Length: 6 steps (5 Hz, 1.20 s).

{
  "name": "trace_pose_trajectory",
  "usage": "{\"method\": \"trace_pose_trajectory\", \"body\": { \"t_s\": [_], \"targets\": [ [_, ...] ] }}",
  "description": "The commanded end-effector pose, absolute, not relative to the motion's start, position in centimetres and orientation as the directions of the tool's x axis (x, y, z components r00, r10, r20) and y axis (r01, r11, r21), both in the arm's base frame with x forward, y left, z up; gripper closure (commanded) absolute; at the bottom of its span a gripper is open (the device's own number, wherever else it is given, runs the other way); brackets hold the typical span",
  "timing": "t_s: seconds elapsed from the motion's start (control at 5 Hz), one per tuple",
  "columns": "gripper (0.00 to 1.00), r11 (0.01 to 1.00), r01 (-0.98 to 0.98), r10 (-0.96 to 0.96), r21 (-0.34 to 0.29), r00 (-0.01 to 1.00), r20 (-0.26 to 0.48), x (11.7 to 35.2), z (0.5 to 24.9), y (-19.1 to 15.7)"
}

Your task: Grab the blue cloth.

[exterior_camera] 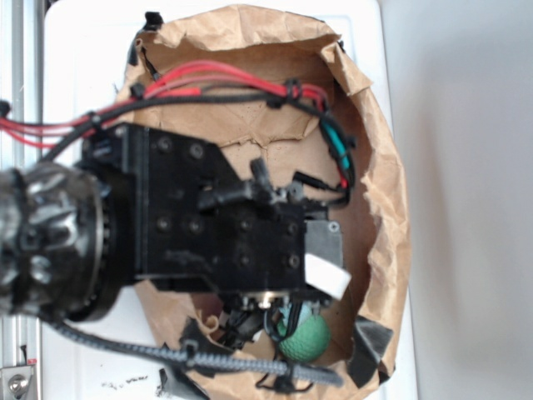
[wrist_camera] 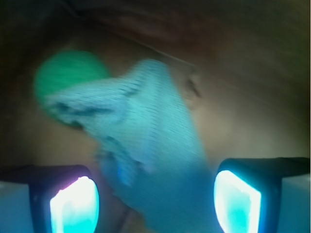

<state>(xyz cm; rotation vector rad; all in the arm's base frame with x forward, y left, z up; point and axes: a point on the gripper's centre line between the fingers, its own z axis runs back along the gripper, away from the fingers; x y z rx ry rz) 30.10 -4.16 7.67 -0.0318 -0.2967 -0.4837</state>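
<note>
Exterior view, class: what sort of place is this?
Probably a robot test bench: a crumpled brown paper bag on a white surface, the end effector reaching in toward a blue cloth and green ball.

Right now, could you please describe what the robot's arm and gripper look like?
The arm is a boxy black block with round screw heads, joined to a shiny black wrist. Red, black and green cables loop over it. The gripper has black jaws whose inner faces glow cyan in the wrist view.

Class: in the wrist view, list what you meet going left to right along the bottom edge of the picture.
Left claw finger → blue cloth → right claw finger.
</note>
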Motion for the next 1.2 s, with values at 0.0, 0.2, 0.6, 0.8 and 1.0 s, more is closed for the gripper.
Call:
{"method": "trace_pose_trajectory", "body": {
  "t_s": [0.0,0.2,0.6,0.8,1.0],
  "targets": [
    [0.0,0.85,0.526,-0.502,0.034,0.787,0.358,31.2,7.2,-4.9],
    [1.0,0.864,0.498,-0.483,0.07,0.783,0.391,31.7,6.0,-5.2],
    [1.0,0.893,0.443,-0.435,0.079,0.804,0.407,32.3,6.2,-5.1],
    [1.0,0.914,0.401,-0.388,0.057,0.829,0.403,32.0,8.1,-4.6],
    [1.0,0.937,0.346,-0.335,0.042,0.864,0.376,31.8,10.3,-4.1]
  ]
}}
